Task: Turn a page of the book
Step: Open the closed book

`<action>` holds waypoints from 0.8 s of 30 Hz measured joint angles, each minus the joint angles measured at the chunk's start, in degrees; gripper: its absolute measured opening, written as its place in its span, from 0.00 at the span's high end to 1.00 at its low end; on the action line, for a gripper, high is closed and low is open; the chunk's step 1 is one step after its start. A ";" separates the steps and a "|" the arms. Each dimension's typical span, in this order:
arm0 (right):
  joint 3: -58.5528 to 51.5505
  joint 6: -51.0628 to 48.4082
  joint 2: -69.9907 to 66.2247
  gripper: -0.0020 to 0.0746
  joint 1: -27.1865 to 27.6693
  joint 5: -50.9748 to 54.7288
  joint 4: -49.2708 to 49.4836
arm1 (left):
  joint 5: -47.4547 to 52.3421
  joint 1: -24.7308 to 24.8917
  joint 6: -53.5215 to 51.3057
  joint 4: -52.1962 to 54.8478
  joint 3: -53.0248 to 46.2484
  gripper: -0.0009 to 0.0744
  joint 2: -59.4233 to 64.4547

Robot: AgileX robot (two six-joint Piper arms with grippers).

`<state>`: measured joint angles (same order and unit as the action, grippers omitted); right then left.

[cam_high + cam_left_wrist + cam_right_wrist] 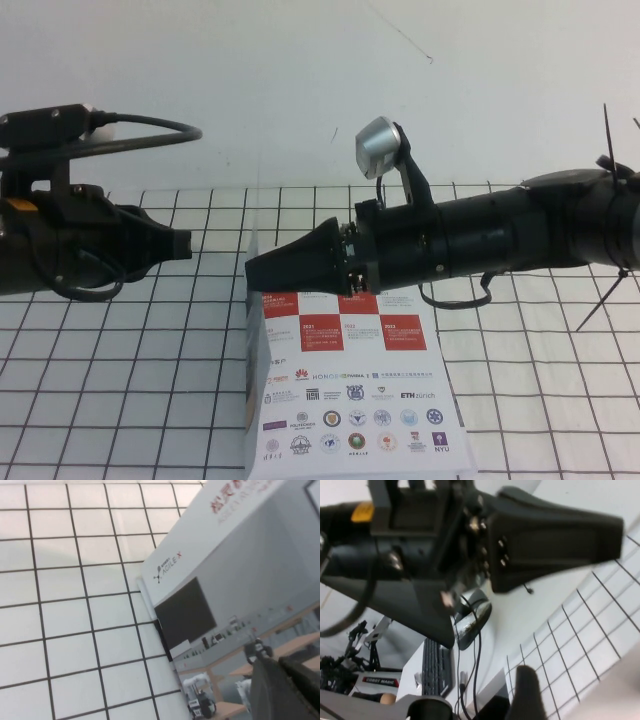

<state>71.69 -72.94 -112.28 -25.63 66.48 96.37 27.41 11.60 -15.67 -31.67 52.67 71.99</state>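
Note:
The book (350, 390) lies open on the gridded table near the front edge, showing an inner page with red squares and logo rows. Its cover page (251, 340) stands nearly upright along the book's left side and is seen edge-on from above. The left wrist view faces the page (240, 580), with its classroom photo and logo. My right gripper (262, 268) reaches in from the right, its tip at the standing page's top edge. It is open, with one dark finger (526, 695) showing. My left gripper (175, 245) hangs shut to the left of the page, apart from it.
A white cloth with a black grid (120, 380) covers the table, with a white wall behind it. The right arm's body (500, 240) stretches low over the book's far end. Beyond the table's left side are a keyboard (435, 667) and cables.

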 joint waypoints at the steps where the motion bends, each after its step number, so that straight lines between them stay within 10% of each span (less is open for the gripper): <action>1: 0.71 -0.10 0.00 0.34 -0.10 0.11 0.00 | 0.40 0.00 0.00 0.13 0.00 0.99 -0.18; 12: 2.54 -3.99 -0.65 0.91 -0.47 -5.95 0.19 | 1.88 0.00 0.00 0.94 0.00 0.99 -2.04; 24: 2.54 -4.11 -6.56 0.97 -1.78 -11.68 0.32 | 1.88 0.00 0.00 1.97 0.00 0.99 -4.30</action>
<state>74.23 -77.06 -118.84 -27.40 54.79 96.69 29.29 11.60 -15.67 -29.70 52.67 67.69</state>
